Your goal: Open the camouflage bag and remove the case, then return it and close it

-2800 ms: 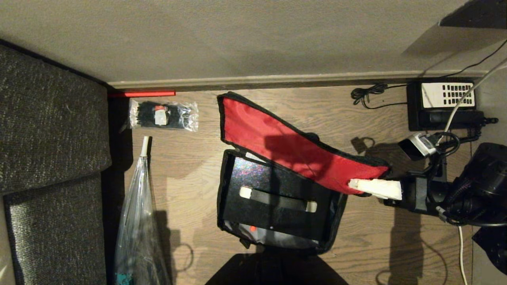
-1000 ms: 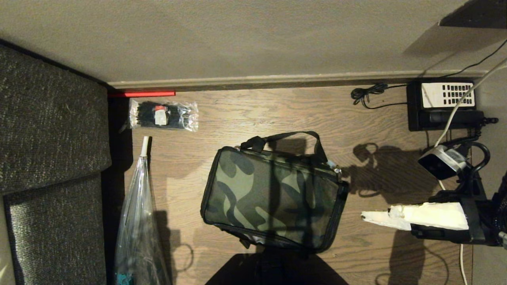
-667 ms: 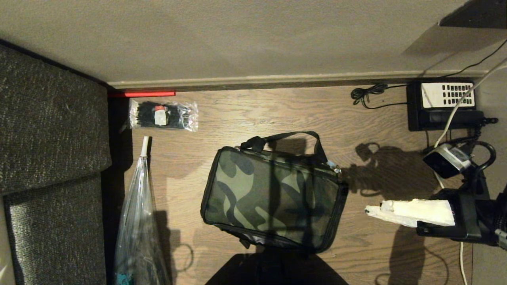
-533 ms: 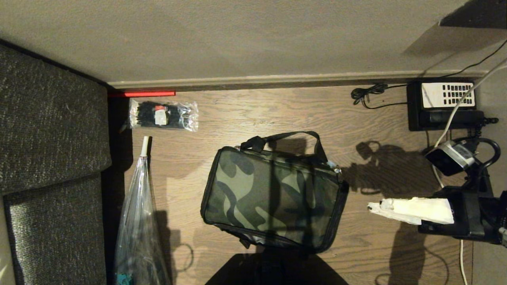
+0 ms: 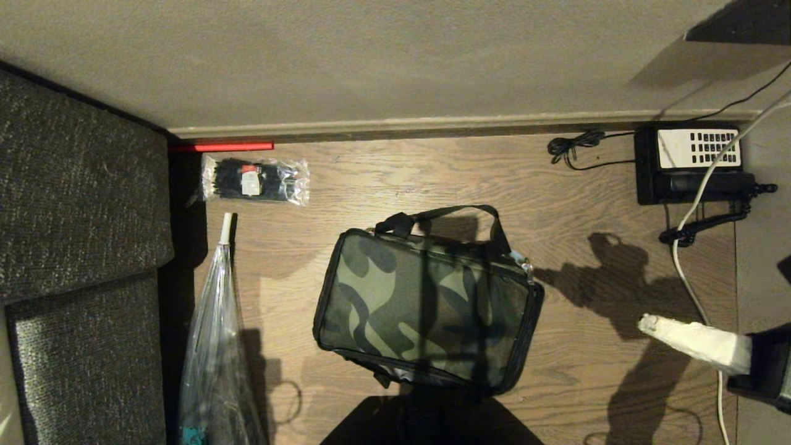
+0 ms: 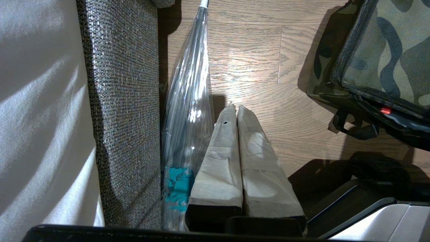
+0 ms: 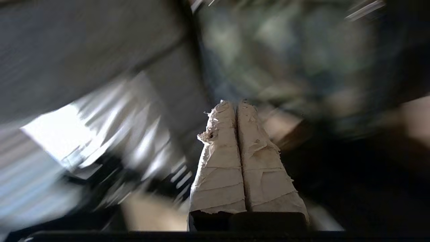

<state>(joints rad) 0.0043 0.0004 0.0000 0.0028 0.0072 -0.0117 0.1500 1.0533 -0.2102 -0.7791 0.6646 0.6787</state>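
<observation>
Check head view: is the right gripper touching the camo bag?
No. The right gripper sits well off the camouflage bag, with bare wood floor between them.

Wood floor [image 5: 383, 179], beige wall [image 5: 371, 55], grey sofa [image 5: 74, 204].

We count one camouflage bag [image 5: 426, 309] on the wood floor, lid down. We count one clear packet of black ties [image 5: 254, 180], one folded clear umbrella, one black telephone [image 5: 691, 164], one red strip [image 5: 220, 147] at the baseboard, and two grippers: left [image 6: 235, 111], right [image 5: 646, 321].
</observation>
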